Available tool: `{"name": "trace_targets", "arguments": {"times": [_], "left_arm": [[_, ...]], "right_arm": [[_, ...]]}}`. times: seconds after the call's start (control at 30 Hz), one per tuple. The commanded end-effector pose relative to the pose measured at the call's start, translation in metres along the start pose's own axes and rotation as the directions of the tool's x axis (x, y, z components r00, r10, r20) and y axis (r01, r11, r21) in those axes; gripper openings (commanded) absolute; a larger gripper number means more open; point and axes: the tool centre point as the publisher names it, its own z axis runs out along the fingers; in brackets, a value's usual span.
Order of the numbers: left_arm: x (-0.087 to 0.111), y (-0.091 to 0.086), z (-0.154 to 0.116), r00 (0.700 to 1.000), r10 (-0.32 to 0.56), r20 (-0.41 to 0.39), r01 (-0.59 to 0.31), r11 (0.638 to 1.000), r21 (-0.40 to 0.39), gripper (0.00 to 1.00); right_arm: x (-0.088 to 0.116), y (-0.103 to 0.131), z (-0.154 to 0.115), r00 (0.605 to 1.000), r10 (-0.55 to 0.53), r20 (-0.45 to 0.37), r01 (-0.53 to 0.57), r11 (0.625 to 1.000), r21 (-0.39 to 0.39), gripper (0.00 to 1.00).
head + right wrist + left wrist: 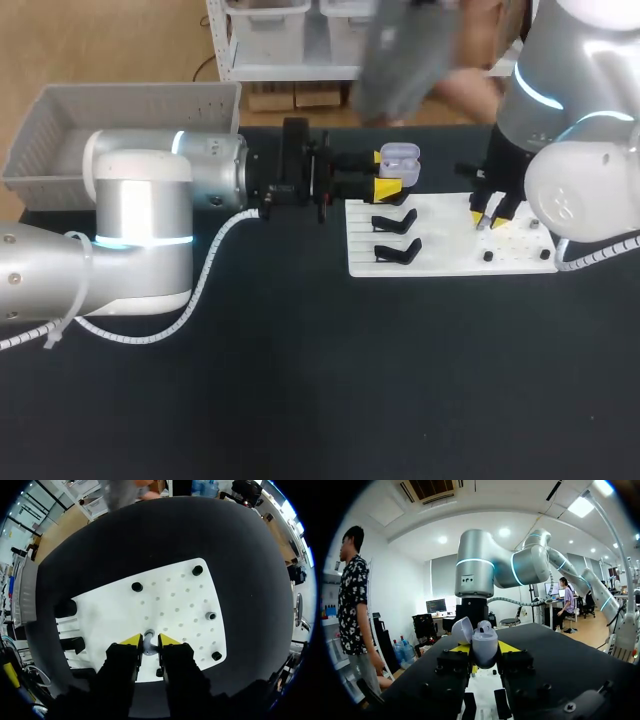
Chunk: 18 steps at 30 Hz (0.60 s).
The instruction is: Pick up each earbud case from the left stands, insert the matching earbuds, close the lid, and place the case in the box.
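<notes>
Over white board point(440, 245) — left claw point(389, 172) pinches open case point(401, 156) | right claw point(149, 640) pinches earbud point(148, 648) | black stands point(394, 221) nearby

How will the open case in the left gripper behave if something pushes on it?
The case looks smooth and rounded, so it may slip or twist in the left gripper. Its lid stands open and would likely swing if bumped. It looks small, probably light.
</notes>
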Motion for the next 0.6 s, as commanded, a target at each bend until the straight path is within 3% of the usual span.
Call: {"name": "trace_targets", "arguments": {"times": [0.03,0.4,0.6], "left_arm": [[0.000,-0.002,0.000,1.000,0.002,0.000,-0.002,1.000,-0.006,0.00],[0.000,-0.002,0.000,1.000,0.002,0.000,-0.002,1.000,-0.006,0.00],[0.000,-0.002,0.000,1.000,0.002,0.000,-0.002,1.000,-0.006,0.00]], "right_arm": [[0.007,-0.004,-0.012,1.000,0.000,0.022,0.000,1.000,-0.008,0.00],[0.009,-0.020,-0.047,0.996,0.035,0.087,-0.030,0.998,-0.054,0.00],[0.005,-0.028,-0.086,0.991,0.046,0.122,-0.036,0.996,-0.086,0.00]]}}
